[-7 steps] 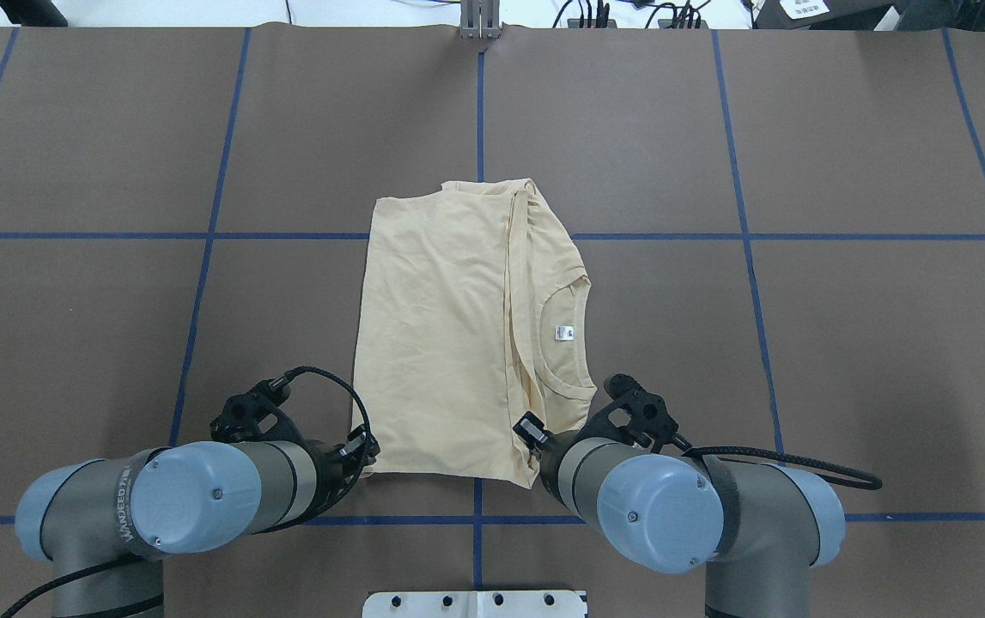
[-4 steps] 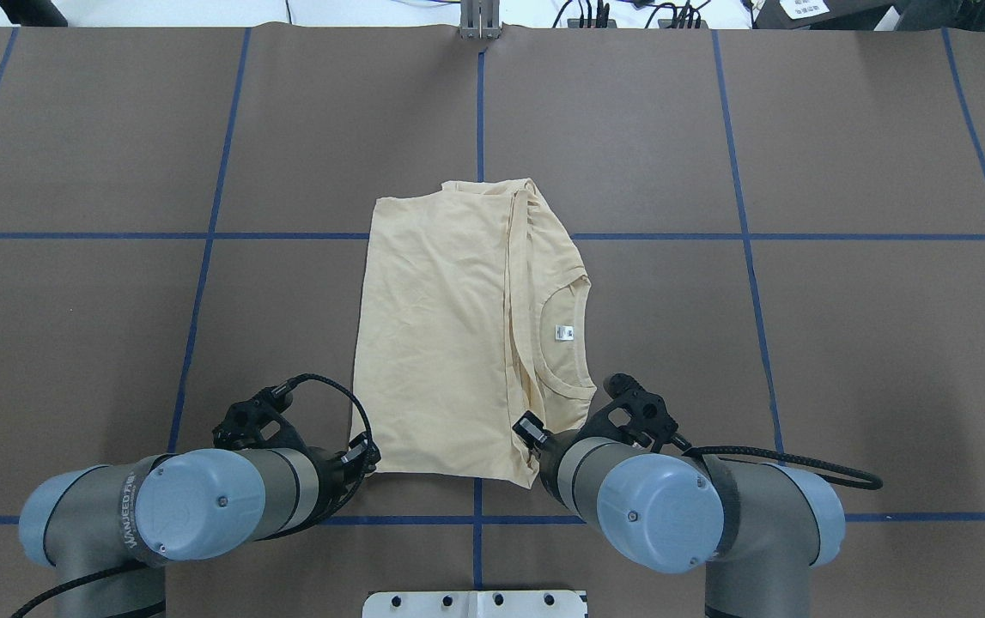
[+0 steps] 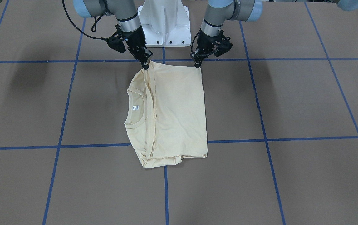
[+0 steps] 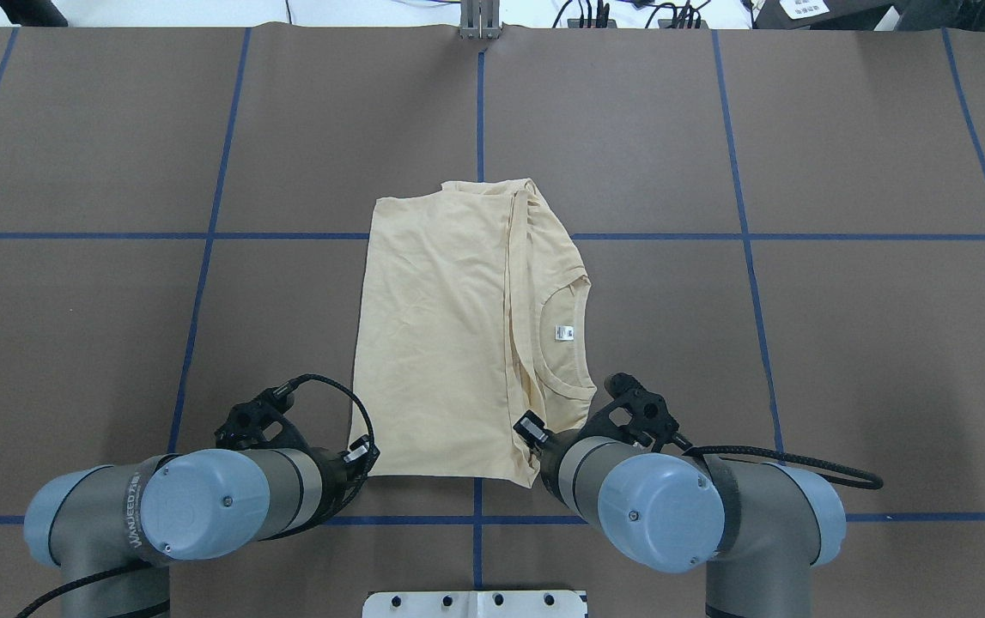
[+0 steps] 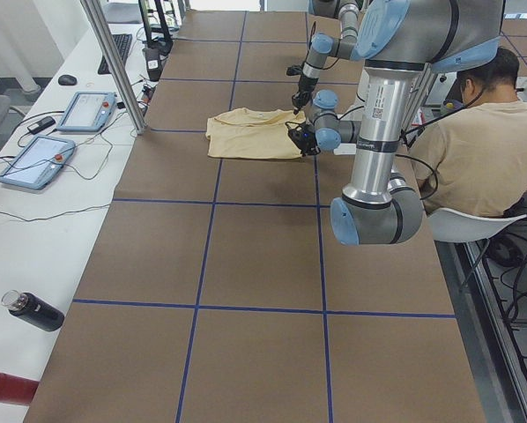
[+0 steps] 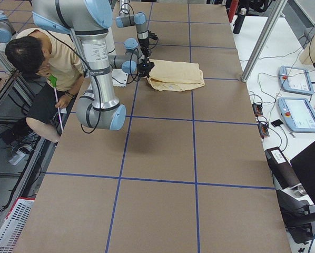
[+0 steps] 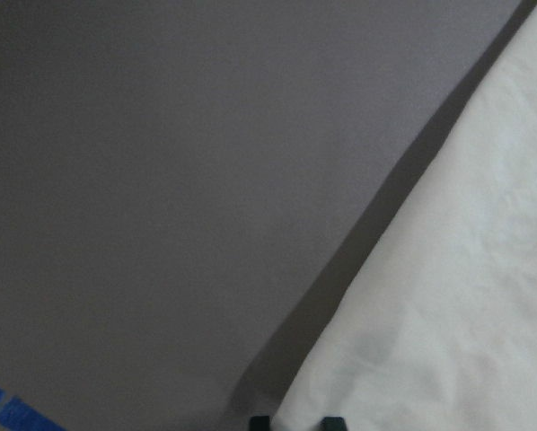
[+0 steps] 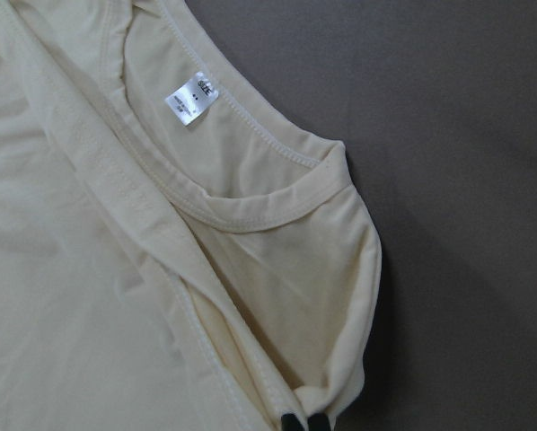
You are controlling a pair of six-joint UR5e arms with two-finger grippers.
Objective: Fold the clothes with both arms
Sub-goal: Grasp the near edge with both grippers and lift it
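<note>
T-shirt (image 4: pixel 440 343) lies folded on the tabletop (image 4: pixel 114 129), collar rightward. Jaws of left arm (image 4: pixel 200 502) and right arm (image 4: pixel 664 506) are clamped on its 2 near corners, hem and shoulder, seemingly to carry that edge forward.

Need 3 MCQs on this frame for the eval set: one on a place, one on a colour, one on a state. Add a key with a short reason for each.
1. Where are the left gripper and right gripper?
A. At the T-shirt's two corners nearest the robot base
B. On its collar
C. At its far edge

2. What colour are the grid lines on the table?
A. Red
B. Blue
C. White

3. How does the T-shirt lie?
A. Spread flat, sleeves out
B. Hanging in the air
C. Folded, collar tag showing

Key:
1 A: the front-facing view shows both at those corners.
2 B: blue lines cross the brown surface.
3 C: the layers overlap and the white tag shows in the neck opening.
</note>
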